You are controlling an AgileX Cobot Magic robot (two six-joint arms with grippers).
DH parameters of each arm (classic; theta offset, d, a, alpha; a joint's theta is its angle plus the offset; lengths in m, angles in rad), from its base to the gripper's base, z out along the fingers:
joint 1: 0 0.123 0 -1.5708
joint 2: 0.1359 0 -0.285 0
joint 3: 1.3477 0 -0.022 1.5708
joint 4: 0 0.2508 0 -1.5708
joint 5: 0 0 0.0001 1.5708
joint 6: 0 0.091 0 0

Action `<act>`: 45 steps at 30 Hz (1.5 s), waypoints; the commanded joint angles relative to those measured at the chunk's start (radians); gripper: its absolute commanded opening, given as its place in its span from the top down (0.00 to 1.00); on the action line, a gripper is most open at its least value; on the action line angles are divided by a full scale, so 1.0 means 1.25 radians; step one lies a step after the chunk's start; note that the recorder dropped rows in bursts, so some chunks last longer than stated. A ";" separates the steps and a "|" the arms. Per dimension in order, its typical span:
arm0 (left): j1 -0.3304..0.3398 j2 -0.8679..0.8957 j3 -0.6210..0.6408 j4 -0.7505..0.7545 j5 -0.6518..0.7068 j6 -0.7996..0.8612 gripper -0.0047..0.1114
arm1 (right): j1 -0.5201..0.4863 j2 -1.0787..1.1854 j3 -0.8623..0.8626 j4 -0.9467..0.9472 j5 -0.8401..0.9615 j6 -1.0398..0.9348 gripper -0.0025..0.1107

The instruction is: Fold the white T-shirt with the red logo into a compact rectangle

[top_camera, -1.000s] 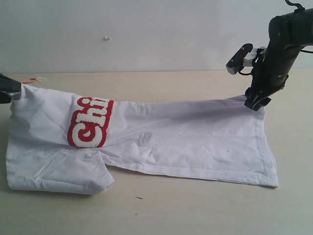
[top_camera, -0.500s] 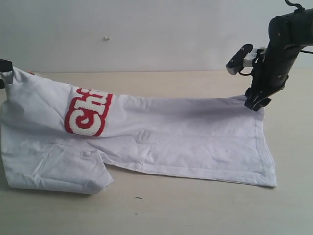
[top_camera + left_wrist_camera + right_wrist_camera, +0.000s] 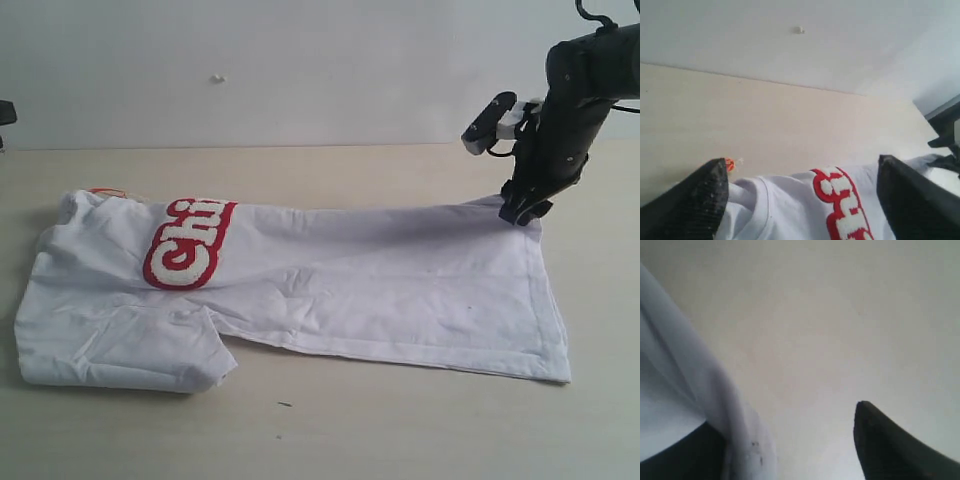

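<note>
Soft, even, fairly bright light. The shirt [image 3: 400, 290] throws faint shadows on the table [image 3: 300, 430] at its near edge. The exterior view is sharp, the right wrist view heavily blurred, the left slightly soft.

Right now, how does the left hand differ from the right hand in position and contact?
The left hand hangs clear above the collar end of the white T-shirt, touching nothing; the right hand sits at the hem corner, with cloth draped over one finger. The left hand barely shows in the exterior view; the right hand shows fully. Both have their fingers spread apart.
</note>
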 commanded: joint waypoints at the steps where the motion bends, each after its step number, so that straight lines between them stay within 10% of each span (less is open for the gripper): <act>1: -0.070 -0.003 -0.002 0.067 0.011 0.076 0.29 | -0.004 -0.015 -0.006 0.009 -0.026 0.018 0.44; 12: -0.269 -0.003 -0.002 0.465 -0.188 -0.018 0.29 | -0.004 -0.017 -0.117 0.146 0.143 0.040 0.44; 29: -0.273 -0.003 -0.002 0.552 -0.220 -0.092 0.29 | -0.206 0.005 -0.219 0.643 0.351 -0.087 0.44; 45: -0.273 -0.003 -0.002 0.552 -0.218 -0.095 0.29 | -0.218 0.040 -0.287 0.770 0.351 0.006 0.44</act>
